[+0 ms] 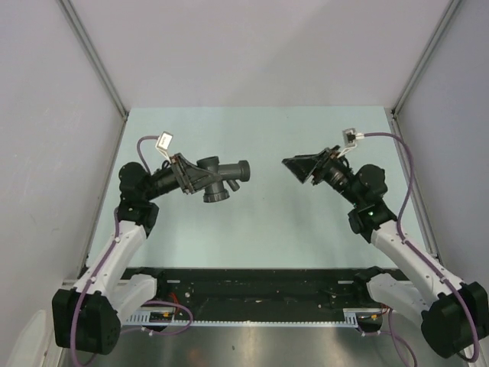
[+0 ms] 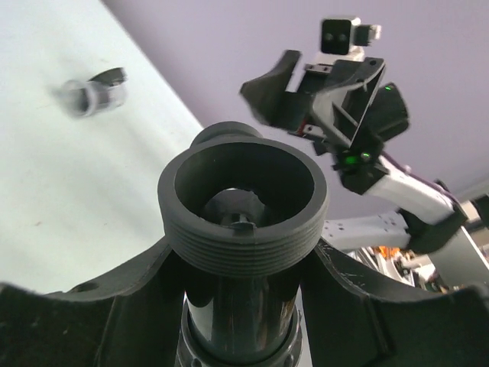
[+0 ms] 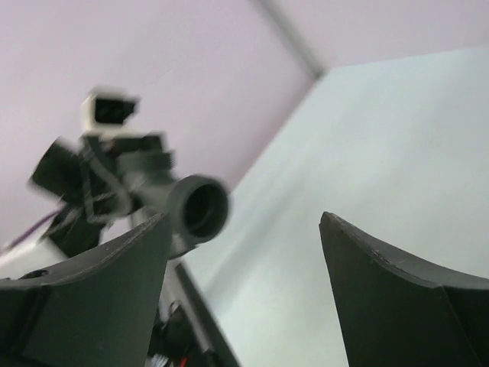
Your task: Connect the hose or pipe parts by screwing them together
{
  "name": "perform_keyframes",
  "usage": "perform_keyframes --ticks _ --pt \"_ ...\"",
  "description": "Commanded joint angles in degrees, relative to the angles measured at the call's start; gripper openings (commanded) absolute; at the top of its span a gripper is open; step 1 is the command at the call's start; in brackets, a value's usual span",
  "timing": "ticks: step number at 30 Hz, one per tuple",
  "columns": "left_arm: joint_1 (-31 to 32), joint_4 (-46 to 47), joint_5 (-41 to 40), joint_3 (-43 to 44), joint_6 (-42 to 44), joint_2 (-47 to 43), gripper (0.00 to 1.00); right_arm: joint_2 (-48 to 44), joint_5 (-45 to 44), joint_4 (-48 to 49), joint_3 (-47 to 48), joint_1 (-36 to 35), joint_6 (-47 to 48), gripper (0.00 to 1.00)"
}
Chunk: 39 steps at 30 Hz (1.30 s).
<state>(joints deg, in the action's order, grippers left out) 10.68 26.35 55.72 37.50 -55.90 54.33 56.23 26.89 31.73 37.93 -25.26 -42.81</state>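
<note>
A dark grey pipe fitting with an angled branch hangs above the table, and my left gripper is shut on its body. In the left wrist view its threaded collar faces the camera, with the tube clamped between my fingers. My right gripper stands open and holds nothing, a short gap to the right of the fitting and facing it. Through the right wrist view the fitting's wide mouth shows beyond my left finger. A small blurred grey piece shows over the table; I cannot tell whether it lies there or moves.
The pale green table is boxed in by white walls with metal corner posts. A black rail with cables runs along the near edge between the arm bases. My right arm crosses the left wrist view.
</note>
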Motion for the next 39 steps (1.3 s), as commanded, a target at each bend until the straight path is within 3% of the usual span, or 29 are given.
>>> perform_keyframes --ticks 1,3,4,5,7,11,15,24,39 --pt "-5.40 -2.50 4.74 -2.86 5.95 0.25 0.00 -1.83 -22.18 -18.87 1.18 5.73 2.80 0.81" --pt "-5.67 -10.83 0.81 -1.65 12.09 -0.18 0.00 0.28 -26.79 -24.59 2.84 7.67 4.56 0.79" --pt "-5.49 -22.71 -2.17 -0.42 21.09 -0.62 0.00 1.68 -31.07 -26.09 5.28 9.68 7.45 0.78" --pt "-4.97 -25.88 -8.12 0.73 24.57 -1.76 0.00 4.74 -32.59 -28.97 6.61 10.92 9.21 0.78" --pt "-4.96 -31.61 -12.11 0.39 29.61 -3.34 0.00 8.88 -35.84 -33.37 11.08 12.85 13.77 0.78" --pt "-4.88 -31.80 -16.26 -1.46 30.85 -6.42 0.00 20.65 -34.55 -37.52 18.92 17.77 24.74 0.80" --pt "-4.88 -31.97 -13.81 -0.76 30.33 -5.28 0.00 29.89 -32.00 -40.69 24.90 21.12 33.22 0.83" --pt "-4.17 -31.97 -13.19 -1.11 30.41 -4.76 0.00 42.56 -17.16 -34.90 28.86 27.80 36.47 0.82" --pt "-4.17 -31.89 -13.27 -1.11 30.67 -3.88 0.00 52.66 -8.18 -32.51 34.66 30.88 35.78 0.75"
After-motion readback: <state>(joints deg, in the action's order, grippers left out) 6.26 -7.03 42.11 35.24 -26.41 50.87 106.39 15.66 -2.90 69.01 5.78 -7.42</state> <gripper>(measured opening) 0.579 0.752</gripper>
